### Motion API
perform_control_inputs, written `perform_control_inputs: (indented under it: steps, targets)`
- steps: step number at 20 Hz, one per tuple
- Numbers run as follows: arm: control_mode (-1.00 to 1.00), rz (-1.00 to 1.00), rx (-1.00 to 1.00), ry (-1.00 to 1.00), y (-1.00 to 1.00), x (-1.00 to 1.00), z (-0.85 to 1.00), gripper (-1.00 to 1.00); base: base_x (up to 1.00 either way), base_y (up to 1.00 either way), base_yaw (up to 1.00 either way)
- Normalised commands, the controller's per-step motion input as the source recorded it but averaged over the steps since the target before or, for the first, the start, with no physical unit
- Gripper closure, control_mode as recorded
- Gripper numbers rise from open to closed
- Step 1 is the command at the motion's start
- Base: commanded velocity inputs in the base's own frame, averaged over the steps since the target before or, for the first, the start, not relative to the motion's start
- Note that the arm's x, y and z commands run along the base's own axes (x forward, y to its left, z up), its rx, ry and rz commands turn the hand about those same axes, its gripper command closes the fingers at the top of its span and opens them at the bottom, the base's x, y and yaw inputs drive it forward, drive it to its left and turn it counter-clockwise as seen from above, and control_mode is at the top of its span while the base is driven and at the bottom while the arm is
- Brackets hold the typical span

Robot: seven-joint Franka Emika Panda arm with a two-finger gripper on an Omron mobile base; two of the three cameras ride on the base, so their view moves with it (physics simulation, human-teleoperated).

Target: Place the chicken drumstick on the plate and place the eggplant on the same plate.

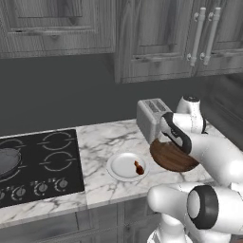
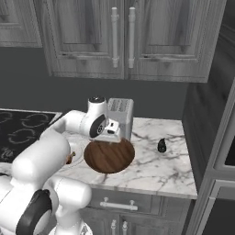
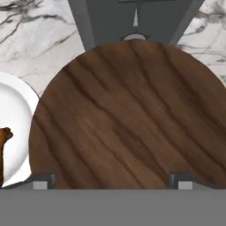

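Right under our hand (image 3: 113, 183) lies the round wooden board (image 3: 128, 114), its grain spread beneath the two fingertips (image 3: 43, 182), which stand wide apart with nothing between them. We judge the first half of the task done: the chicken drumstick (image 1: 138, 167) rests on the plate (image 1: 118, 167), toward the plate's 3 o'clock side in the left base view, and its brown end peeks in at 9 o'clock of the hand view. What remains is the eggplant (image 2: 161, 145), sitting alone on the marble bench (image 2: 156, 167), well apart from the board, at about 3 o'clock from it in the right base view. The toaster (image 2: 120, 114) stands just behind the board. To do this step well, we should keep the hand open and raised while swinging past the board, descend squarely over the eggplant, and close across its narrow width, since a glossy rounded body could squirt out of an off-centre pinch.
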Motion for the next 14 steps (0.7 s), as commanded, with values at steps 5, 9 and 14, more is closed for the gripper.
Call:
perform_control_inputs:
  steps: [5,9,14]
  targets:
    - [-1.00,0.07,0.00,0.00,-0.85,0.18,0.07,-1.00,0.00,0.00,0.00]
    - [-1.00,0.07,0.00,0.00,-0.76,0.18,0.10,-1.00,0.00,0.00,0.00]
    - [-1.00,0.03,0.02,0.00,-0.74,0.19,0.04,-1.00,0.00,0.00,0.00]
